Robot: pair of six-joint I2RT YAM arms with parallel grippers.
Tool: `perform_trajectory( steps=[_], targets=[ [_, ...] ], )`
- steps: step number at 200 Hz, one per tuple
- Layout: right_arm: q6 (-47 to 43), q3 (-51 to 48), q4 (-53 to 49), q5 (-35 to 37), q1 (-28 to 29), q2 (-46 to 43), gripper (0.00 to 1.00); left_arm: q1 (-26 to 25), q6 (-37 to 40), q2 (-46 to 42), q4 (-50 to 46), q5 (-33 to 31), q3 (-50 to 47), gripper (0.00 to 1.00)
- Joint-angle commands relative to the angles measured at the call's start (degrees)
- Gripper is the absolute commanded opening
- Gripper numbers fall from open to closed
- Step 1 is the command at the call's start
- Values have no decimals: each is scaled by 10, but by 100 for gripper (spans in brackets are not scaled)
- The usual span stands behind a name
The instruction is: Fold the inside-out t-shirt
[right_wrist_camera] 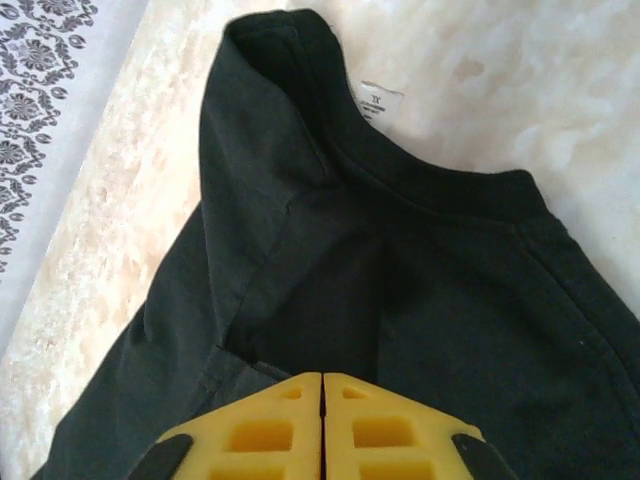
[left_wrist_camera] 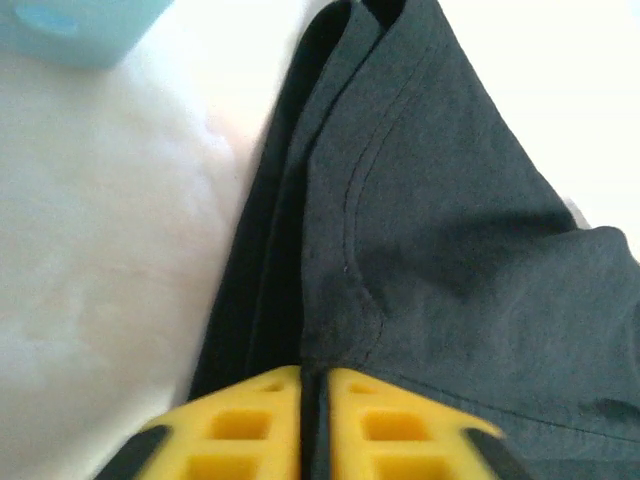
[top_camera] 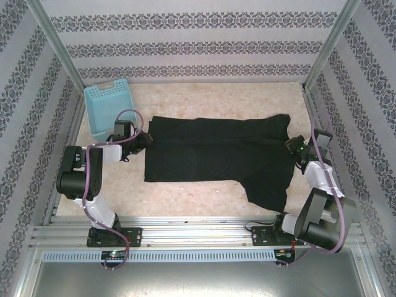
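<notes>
The inside-out t-shirt (top_camera: 216, 151) lies flat across the middle of the table as a long black band, with a sleeve part hanging toward the near right. My left gripper (top_camera: 147, 141) sits at its left end. In the left wrist view that gripper (left_wrist_camera: 313, 375) has its yellow fingers nearly together, with a fold of the black t-shirt (left_wrist_camera: 450, 250) beneath the narrow gap. My right gripper (top_camera: 291, 145) is at the shirt's right end. There its fingers (right_wrist_camera: 322, 378) are nearly together above the t-shirt (right_wrist_camera: 400, 280) just below the collar, and the white neck tag (right_wrist_camera: 380, 102) shows beyond.
A light blue plastic basket (top_camera: 111, 105) stands at the back left corner, close to the left arm, and its corner (left_wrist_camera: 80, 25) shows in the left wrist view. Patterned walls enclose the table on three sides. Bare tabletop (top_camera: 204, 198) lies in front of the shirt.
</notes>
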Motion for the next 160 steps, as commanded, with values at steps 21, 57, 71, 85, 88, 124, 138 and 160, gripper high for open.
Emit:
perform_trajectory(
  steps=[21, 57, 71, 85, 88, 124, 138, 160],
  targets=[
    [-11, 34, -55, 45, 4, -37, 51, -14, 36, -74, -89, -103, 40, 34],
    [-43, 78, -54, 90, 69, -25, 65, -77, 110, -95, -166, -205, 119, 49],
    [-44, 108, -45, 85, 97, 15, 65, -97, 125, -63, -181, -208, 163, 50],
    [-46, 145, -40, 87, 121, 64, 65, -107, 132, -15, -212, -212, 218, 52],
    [-47, 152, -39, 88, 126, 75, 65, -108, 134, -6, -220, -216, 231, 53],
    [-50, 238, -25, 77, 156, 199, 66, -116, 151, 110, -305, -265, 364, 56],
    [-56, 267, -29, 71, 162, 236, 66, -118, 160, 147, -339, -291, 408, 57],
    [-61, 310, -44, 68, 165, 287, 66, -118, 168, 195, -381, -326, 461, 61]
  ],
)
